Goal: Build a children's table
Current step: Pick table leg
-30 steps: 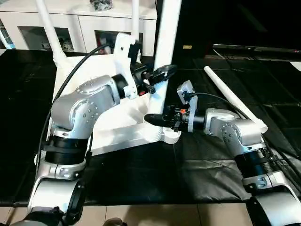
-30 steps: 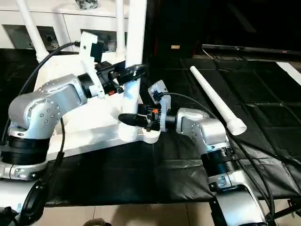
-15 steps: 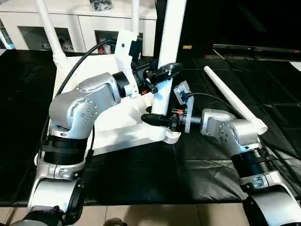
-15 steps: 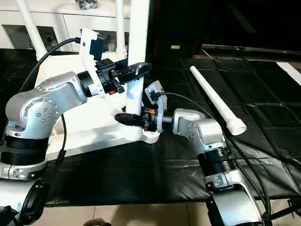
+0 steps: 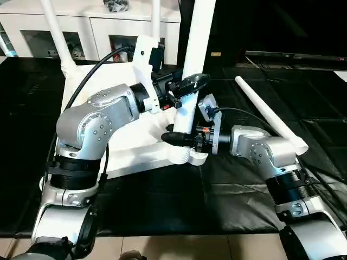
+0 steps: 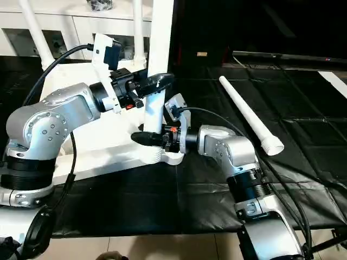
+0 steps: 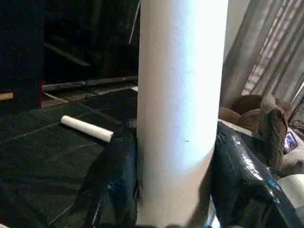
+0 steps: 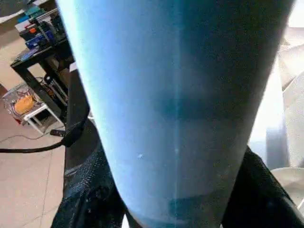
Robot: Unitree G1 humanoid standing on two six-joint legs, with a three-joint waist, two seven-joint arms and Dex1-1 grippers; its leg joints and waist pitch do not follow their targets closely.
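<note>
The children's table top lies upside down on a black mat, with two white legs standing at its far side. A third leg stands upright at the near right corner lobe. My left gripper is shut on this leg partway up, its fingers pressed against both sides. My right gripper grips the same leg just above the lobe, with its fingers tight against it. A fourth leg lies loose on the mat to the right.
A white glass-door cabinet stands behind the table top. The black mat covers the worktable in front, and pale tiles show below its near edge. A brown cushion lies further off.
My right gripper has slid a little left and closed its fingers onto the base of the upright leg. The leg's upper part and my left gripper have shifted slightly right.
</note>
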